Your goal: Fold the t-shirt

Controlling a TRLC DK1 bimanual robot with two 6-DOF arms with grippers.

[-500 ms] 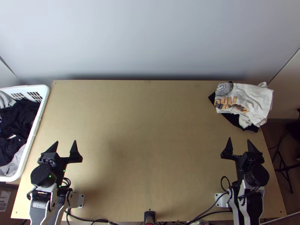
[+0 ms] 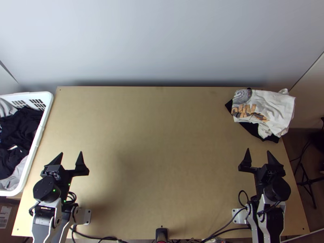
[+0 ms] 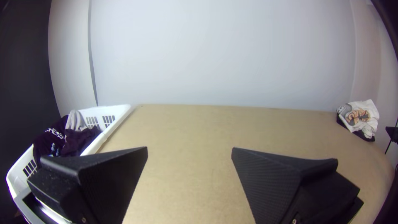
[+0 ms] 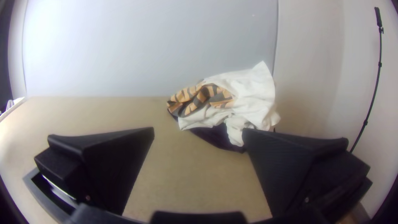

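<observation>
Beyond the left side of the counter (image 2: 162, 141), partly over its edge, we see a white plastic basket (image 2: 48, 96) heaped with dark clothes (image 2: 20, 125) and some grey cloth (image 2: 18, 174). A plain pale wall (image 2: 162, 40) rises behind the counter's far edge. Cables (image 2: 218, 231) trail along its near edge, beside a small black device (image 2: 161, 234), and a thin black pole (image 4: 379, 62) stands off past its right side.

At the counter's far right corner, the white t-shirt (image 2: 269, 105) lies bunched and creased, covering much of a dark cloth (image 2: 251, 128). The left pincer (image 2: 71, 153) and right pincer (image 2: 258, 150), over the counter's near left and near right parts, are both released, their fingers (image 3: 273, 178) spread with nothing between them.

We find the counter smooth light wood, the t-shirt soft and rumpled with an orange and grey print, the basket slotted, and the fingers matt black wedges with finely ribbed inner faces.

The print is broken up by folds, the dark cloth's middle is hidden, and the basket is cut off in the top view. We cannot tell the t-shirt's sleeves from its hem.
</observation>
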